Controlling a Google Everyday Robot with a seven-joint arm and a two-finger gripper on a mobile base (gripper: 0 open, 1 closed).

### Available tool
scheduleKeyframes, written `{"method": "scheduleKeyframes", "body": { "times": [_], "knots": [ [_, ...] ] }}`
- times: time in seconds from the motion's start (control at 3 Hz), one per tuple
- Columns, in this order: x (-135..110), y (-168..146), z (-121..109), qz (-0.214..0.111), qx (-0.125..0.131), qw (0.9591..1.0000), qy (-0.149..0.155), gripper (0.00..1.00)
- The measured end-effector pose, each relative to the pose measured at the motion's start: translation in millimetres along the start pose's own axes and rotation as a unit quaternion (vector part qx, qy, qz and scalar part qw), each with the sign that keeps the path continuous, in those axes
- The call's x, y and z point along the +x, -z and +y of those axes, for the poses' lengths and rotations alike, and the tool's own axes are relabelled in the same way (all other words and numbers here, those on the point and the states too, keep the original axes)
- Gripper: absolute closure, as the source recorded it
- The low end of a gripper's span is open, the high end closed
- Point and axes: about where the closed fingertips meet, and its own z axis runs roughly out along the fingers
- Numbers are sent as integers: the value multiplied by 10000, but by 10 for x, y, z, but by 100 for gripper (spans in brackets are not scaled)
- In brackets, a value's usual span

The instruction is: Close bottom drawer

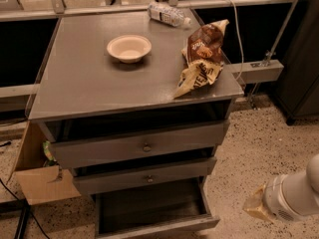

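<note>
1. Your bottom drawer is hanging wide open at the foot of the cabinet. It's pulled out toward the camera, dark inside, with its slim front panel right along the bottom edge of the view.
2. The middle drawer and top drawer sit above it. Both poke out a little too, each with a dark gap over it, so the three fronts step outward going down.
3. Your gripper is low on the right, over the speckled floor. It's off to the right of the bottom drawer's front corner and well apart from it, touching nothing on the cabinet. All you get is a tan tip on the end of the white arm, so honestly I can't tell if it's spread or pinched.
4. On the cabinet top there's a bowl near the middle, a chip bag slumped at the right edge, and a bottle lying at the back.
5. A cardboard box sits just beside the cabinet's left side.
</note>
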Motion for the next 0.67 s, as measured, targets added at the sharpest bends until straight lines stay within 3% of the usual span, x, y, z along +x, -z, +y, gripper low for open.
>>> {"method": "scheduleKeyframes", "body": {
  "times": [0.33, 0.67],
  "knots": [
    [299, -510, 115, -69, -339, 9994, 45, 100],
    [591, -1011, 275, 70, -885, 9959, 182, 100]
  ]
}}
